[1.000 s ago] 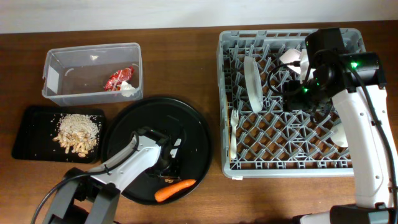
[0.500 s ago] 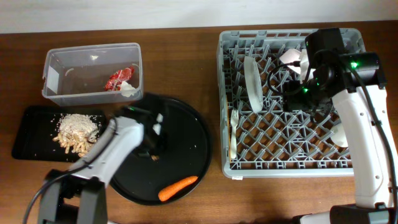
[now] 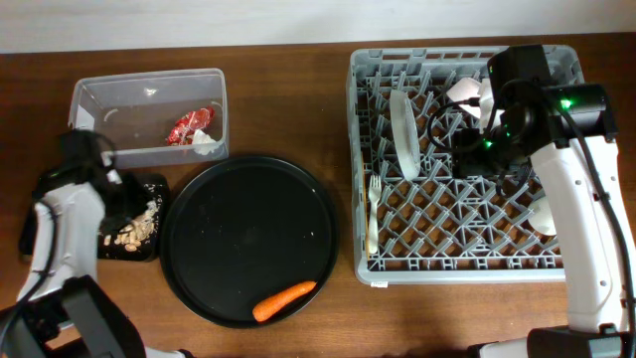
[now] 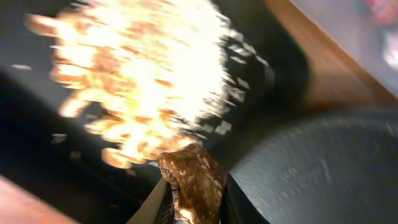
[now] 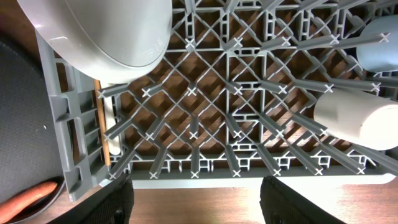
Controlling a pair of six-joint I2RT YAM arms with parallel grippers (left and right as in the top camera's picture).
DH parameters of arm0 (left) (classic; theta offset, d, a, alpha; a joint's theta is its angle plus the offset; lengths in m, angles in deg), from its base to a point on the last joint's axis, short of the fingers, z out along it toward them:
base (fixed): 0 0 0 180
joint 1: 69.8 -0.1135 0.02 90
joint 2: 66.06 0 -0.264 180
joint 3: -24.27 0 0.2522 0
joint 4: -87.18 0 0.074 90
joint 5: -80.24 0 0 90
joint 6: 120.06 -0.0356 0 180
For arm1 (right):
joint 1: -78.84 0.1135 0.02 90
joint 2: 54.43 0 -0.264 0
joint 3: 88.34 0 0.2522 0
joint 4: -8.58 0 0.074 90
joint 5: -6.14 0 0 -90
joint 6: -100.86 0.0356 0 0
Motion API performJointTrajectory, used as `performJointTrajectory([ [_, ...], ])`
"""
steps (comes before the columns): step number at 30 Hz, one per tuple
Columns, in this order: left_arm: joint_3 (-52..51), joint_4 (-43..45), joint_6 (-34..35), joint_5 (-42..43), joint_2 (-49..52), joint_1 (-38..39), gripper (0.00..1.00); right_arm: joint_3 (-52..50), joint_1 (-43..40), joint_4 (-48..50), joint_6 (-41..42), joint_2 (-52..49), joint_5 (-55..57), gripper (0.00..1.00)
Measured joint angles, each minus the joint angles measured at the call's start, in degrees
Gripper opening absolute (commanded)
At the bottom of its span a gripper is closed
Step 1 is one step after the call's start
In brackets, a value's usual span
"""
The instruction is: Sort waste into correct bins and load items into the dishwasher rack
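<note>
My left gripper (image 3: 114, 194) is shut on the small brown lump (image 4: 193, 180) and holds it over the shallow black tray (image 3: 149, 184), just beside the beige food scraps (image 3: 139, 224); the scraps also show in the left wrist view (image 4: 143, 81). The clear tub (image 3: 149, 94) holds the red wrapper (image 3: 189, 124) and white tissue (image 3: 206, 144). The orange carrot (image 3: 285, 300) lies on the round black tray (image 3: 248, 229). My right gripper (image 5: 196, 199) is open and empty above the grey rack (image 3: 457, 270), which holds the white plate (image 3: 402, 134), a fork (image 3: 373, 214), a white cup (image 5: 357, 118) and a light-blue cup (image 5: 379, 43).
The round black tray sits between the bins and the rack. My left arm lies across the left part of the black tray and hides it. A cream bowl (image 3: 547, 214) sits at the rack's right side, partly under my right arm.
My left arm has swung from the round black tray leftward to the shallow black tray, carrying the brown lump. The right arm has not moved.
</note>
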Motion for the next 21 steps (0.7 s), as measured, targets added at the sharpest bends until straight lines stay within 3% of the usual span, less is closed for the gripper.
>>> performJointTrajectory([
  [7, 0.0, 0.96, 1.9, -0.15, 0.11, -8.46, 0.64, 0.0, 0.0, -0.13, -0.02, 0.0, 0.0, 0.68],
  [14, 0.0, -0.68, 2.4, 4.13, 0.11, -8.33, 0.64, 0.0, 0.0, -0.13, -0.02, 0.0, 0.0, 0.68],
  [21, 0.04, -6.86, -1.49, 7.23, -3.65, 7.1, 0.65, 0.0, 0.0, -0.15, -0.02, 0.0, 0.0, 0.68],
])
